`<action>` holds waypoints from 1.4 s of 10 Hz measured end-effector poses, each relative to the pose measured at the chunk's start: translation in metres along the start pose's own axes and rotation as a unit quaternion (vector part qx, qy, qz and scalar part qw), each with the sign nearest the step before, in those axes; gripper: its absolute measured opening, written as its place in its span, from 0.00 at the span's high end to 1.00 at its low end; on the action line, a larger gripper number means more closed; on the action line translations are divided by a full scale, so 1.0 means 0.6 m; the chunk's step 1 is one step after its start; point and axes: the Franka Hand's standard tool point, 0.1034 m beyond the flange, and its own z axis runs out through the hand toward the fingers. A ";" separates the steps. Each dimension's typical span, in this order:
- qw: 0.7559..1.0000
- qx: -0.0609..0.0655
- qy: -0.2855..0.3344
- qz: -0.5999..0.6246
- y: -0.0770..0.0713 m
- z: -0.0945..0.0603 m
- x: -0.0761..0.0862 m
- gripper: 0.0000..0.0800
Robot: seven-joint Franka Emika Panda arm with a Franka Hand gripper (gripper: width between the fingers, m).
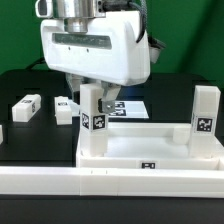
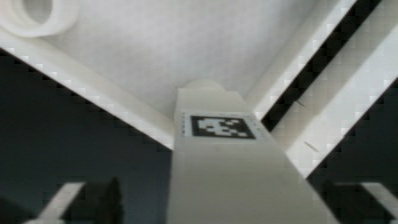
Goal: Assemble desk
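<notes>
Two white square-section plastic legs stood upright in corner sockets of the large white rectangular tray-like desk top [image 1: 150,150]. The near leg [image 1: 93,118] sat directly below the white two-finger gripper [image 1: 92,88], and the far leg [image 1: 205,112] stood well off to its side, toward the exterior view's right. Two more loose legs [image 1: 27,106] [image 1: 65,107] lay flat on the black table beyond the gripper's other side, toward the exterior view's left, so roughly half the leg fitting looked done. Whether the near leg was fully seated in its socket could not be told, as the joint was hidden.

In the wrist view the fingers [image 2: 68,200] stood spread on either side of that leg, with dark gaps between each one and the leg's faces, so nothing was pinched.

The near leg's long axis ran vertically, straight up toward the gripper, and a tagged face was turned to the exterior camera. The desk top lay flat beneath the gripper, rim upward, with its long axis running across the exterior view from left to right.
</notes>
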 end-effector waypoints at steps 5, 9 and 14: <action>0.951 -0.006 -0.002 -0.309 -0.002 -0.005 0.003 0.19; 0.879 -0.010 -0.003 -0.477 -0.009 -0.003 -0.005 0.19; 0.825 -0.019 -0.002 -0.565 -0.005 -0.003 -0.002 0.36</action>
